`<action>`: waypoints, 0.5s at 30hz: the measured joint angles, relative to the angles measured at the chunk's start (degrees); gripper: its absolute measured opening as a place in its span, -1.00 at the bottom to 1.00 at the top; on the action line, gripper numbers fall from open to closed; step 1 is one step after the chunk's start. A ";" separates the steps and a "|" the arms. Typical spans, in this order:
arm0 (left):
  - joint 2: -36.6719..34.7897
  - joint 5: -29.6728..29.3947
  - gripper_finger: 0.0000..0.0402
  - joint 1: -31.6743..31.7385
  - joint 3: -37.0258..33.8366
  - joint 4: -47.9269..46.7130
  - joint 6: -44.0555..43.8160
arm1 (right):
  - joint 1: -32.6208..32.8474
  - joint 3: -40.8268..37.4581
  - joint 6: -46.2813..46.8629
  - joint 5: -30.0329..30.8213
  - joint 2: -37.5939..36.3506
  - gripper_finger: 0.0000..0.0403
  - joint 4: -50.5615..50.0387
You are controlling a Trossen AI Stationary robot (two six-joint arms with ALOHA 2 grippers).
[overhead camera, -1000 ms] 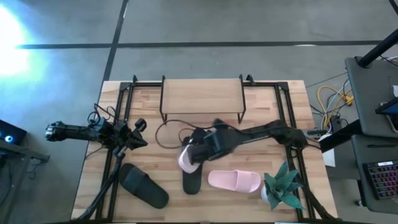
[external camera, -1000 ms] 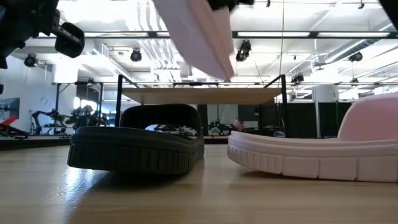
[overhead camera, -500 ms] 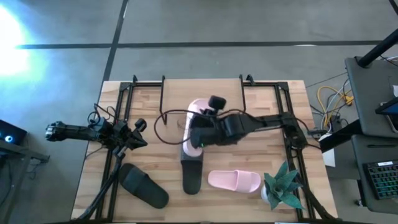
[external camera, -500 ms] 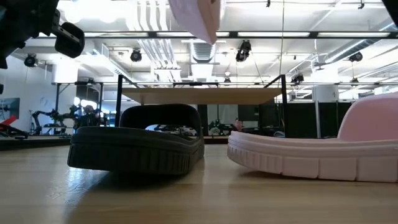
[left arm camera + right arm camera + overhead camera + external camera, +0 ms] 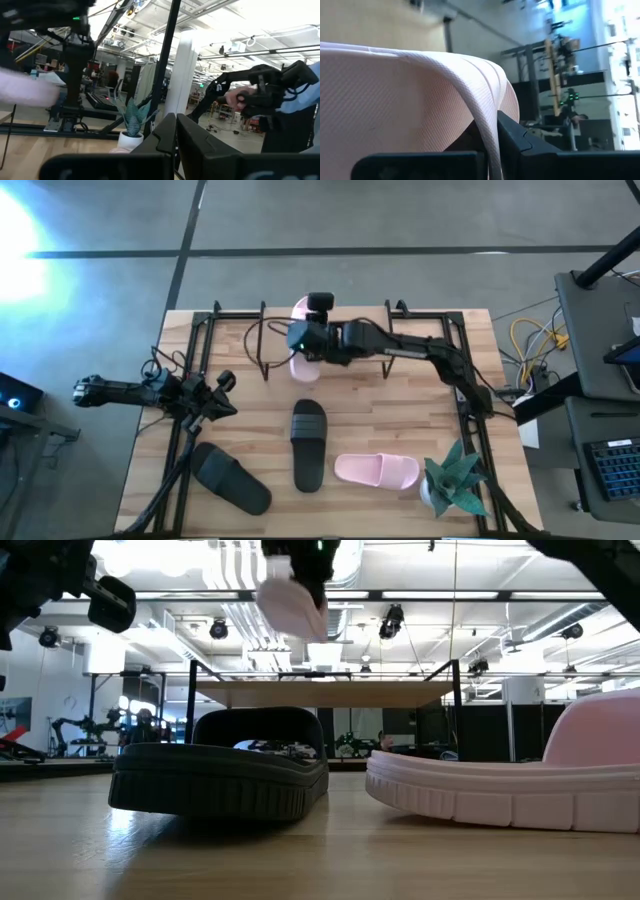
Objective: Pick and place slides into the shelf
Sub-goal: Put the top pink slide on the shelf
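My right gripper (image 5: 305, 340) is shut on a pale pink slide (image 5: 300, 310), held in the air above the left part of the shelf (image 5: 350, 330). The low view shows this slide (image 5: 290, 602) above the shelf's plank top (image 5: 330, 693). A black slide (image 5: 308, 442) lies on its sole mid-table. A second black slide (image 5: 232, 478) lies near left, and a second pink slide (image 5: 377, 471) near right. My left gripper (image 5: 222, 395) is shut and empty at the table's left side. My right gripper pinches the pink slide's wide strap at its edge (image 5: 487, 117), with one finger (image 5: 520, 142) on one face of the strap and the other finger on the opposite face. The fingers come level from the table's right. The slide is lifted clear of the shelf and tilted.
A potted plant (image 5: 455, 478) stands at the near right corner. Black metal frame rails (image 5: 195, 360) run along the table's left and right sides. My right arm's cable (image 5: 262, 370) loops in the air over the shelf's left part.
My right gripper has carried the pink slide from above the table's middle toward the far edge and a little left, over the shelf's left part. The gripper has turned about on the way. The slide stays lifted clear.
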 joint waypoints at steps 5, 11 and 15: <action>0.01 0.01 -1.00 0.01 0.00 -0.03 0.00 | -4.98 -1.58 -2.44 -5.75 0.64 -0.92 -0.35; 0.02 -0.01 -1.00 0.00 0.00 0.01 0.00 | -10.20 -5.99 -6.47 -9.05 0.76 -0.92 1.38; 0.02 0.01 -1.00 0.00 0.00 -0.01 0.00 | -11.80 -8.36 -8.75 -9.25 0.77 -0.92 2.70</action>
